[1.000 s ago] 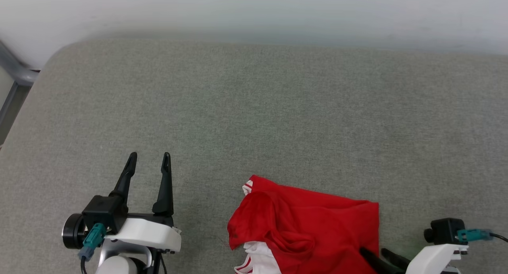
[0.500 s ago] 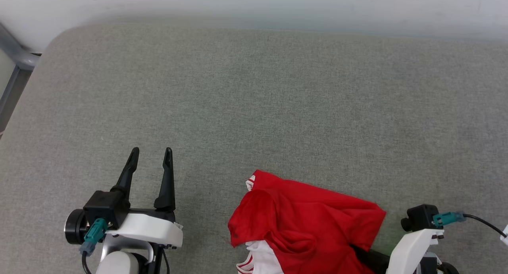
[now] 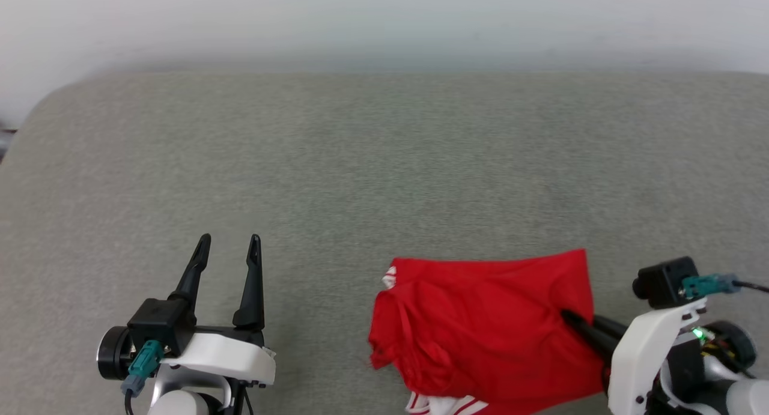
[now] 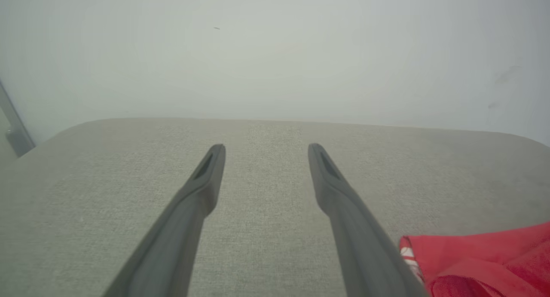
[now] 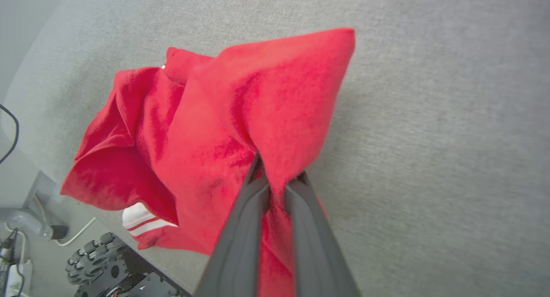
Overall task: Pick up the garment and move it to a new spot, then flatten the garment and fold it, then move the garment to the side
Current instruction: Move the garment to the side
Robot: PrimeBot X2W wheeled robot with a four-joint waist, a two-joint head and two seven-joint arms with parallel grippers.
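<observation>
The garment [image 3: 486, 325] is a crumpled red jersey with white striped trim, hanging near the front right of the grey padded surface [image 3: 360, 175]. My right gripper [image 3: 568, 316] is shut on its right part, fingers pinching a fold of red cloth. In the right wrist view the garment [image 5: 223, 125] drapes over the closed right gripper [image 5: 277, 176] and hangs to the left, a white striped sleeve at its lower edge. My left gripper [image 3: 229, 247] stands open over bare surface to the garment's left. In the left wrist view a corner of the garment [image 4: 477, 258] lies right of the open left gripper [image 4: 265, 153].
A pale wall [image 3: 384, 18] runs along the far edge of the padded surface. In the right wrist view the floor, a cable [image 5: 77, 234] and the robot's wheeled base [image 5: 99, 262] show past the surface's near edge. Grey metal framing [image 4: 13, 125] stands at the far left.
My right gripper has shut on the garment and lifted its right part up and away from me. The head camera has shifted. The left gripper has stayed open in place.
</observation>
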